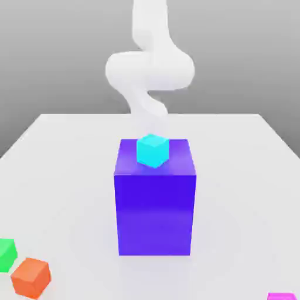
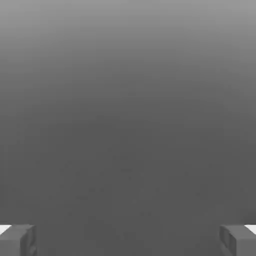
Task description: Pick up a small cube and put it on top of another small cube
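Observation:
The small magenta-pink cube (image 1: 282, 296) pokes in at the bottom edge on the exterior view's right, mostly cut off. The small green cube (image 1: 7, 255) sits on the table at the exterior view's far left, half cut by the frame. My white arm (image 1: 149, 70) curls down behind the big blue-purple block (image 1: 154, 199), far from both cubes. In the hand view my gripper (image 2: 128, 240) is open, with its two grey fingertips (image 2: 17, 239) far apart and only plain grey surface between them.
A small cyan cube (image 1: 153, 150) rests on top of the big blue-purple block at the table's middle. A small orange cube (image 1: 31, 277) lies right beside the green cube. The white table (image 1: 234, 176) spreads wide around the block.

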Controlling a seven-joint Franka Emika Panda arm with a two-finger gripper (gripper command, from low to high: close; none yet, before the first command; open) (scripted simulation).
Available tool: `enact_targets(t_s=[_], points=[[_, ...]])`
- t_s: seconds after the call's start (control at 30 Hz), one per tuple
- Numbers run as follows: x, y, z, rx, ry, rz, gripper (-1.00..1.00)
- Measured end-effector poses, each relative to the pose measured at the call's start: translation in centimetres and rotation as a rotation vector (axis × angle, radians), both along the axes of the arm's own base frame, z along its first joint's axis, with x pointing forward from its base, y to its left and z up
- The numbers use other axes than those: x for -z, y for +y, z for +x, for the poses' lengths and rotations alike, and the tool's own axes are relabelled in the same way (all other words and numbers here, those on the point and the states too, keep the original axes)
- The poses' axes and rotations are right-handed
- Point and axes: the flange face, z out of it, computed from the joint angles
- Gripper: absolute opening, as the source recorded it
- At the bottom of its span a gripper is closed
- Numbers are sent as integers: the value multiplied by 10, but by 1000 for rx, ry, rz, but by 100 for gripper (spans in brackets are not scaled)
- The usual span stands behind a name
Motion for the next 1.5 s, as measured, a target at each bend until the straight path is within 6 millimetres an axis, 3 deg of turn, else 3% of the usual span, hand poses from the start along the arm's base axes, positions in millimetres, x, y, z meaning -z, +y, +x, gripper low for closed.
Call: enact_targets(t_s=[0.33,0.63,0.87,1.1,1.23,1.27,1.5], points=[[121,62,108,32,228,-47,0],[256,125,163,23,419,-57,0],[368,169,177,17,565,-34,0],[476,218,162,6,712,15,0],[540,227,159,5,738,27,0],[552,227,158,5,739,27,-100],[553,228,158,4,739,28,-100]])
